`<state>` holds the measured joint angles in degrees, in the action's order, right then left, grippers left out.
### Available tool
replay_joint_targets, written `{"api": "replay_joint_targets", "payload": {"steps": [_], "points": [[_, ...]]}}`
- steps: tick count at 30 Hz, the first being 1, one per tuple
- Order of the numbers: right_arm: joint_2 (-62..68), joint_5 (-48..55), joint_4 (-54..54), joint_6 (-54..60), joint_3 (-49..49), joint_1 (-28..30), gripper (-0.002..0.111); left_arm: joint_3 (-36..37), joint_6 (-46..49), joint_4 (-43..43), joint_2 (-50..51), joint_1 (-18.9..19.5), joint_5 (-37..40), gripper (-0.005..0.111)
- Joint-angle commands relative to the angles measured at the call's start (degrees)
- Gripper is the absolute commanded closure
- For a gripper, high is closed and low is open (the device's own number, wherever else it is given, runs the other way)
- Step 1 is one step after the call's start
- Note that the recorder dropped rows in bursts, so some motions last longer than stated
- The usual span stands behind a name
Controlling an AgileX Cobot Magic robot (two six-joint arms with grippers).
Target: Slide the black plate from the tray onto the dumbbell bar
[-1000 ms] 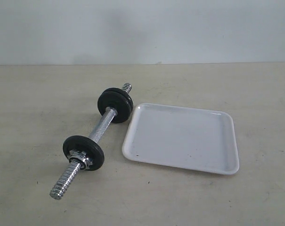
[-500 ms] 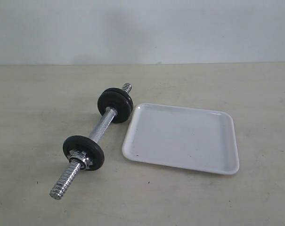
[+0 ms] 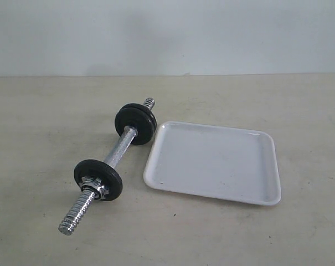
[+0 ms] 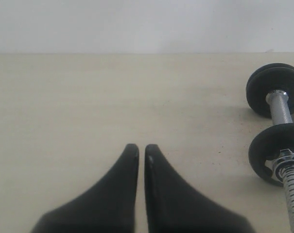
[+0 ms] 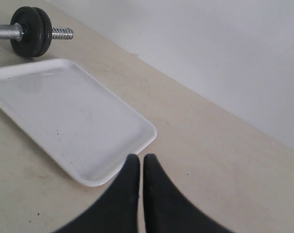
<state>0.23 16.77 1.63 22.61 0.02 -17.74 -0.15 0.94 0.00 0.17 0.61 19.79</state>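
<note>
The tray (image 3: 210, 195) lies bare; the black plates (image 3: 135, 124) sit on the bar (image 3: 118, 151) at its 9 o'clock, so your left hand (image 4: 141, 149) and right hand (image 5: 135, 160) hang closed, empty.

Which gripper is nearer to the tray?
Right. The right gripper has the tray in its view, well off from its tips. The left gripper has only the bar off to one side; no tray shows in its view.
</note>
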Motion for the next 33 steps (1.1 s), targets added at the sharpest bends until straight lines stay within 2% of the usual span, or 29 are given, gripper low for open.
{"api": "replay_joint_targets", "payload": {"steps": [1,33], "points": [[-0.23,-0.69,0.38,-0.30,-0.02,0.07,0.108,0.15,0.18,0.52,-0.17,0.12,-0.47,0.102],[-0.23,-3.21,0.38,-1.13,-0.02,0.07,0.108,0.15,0.05,0.52,-0.17,0.12,-0.47,0.102]]}}
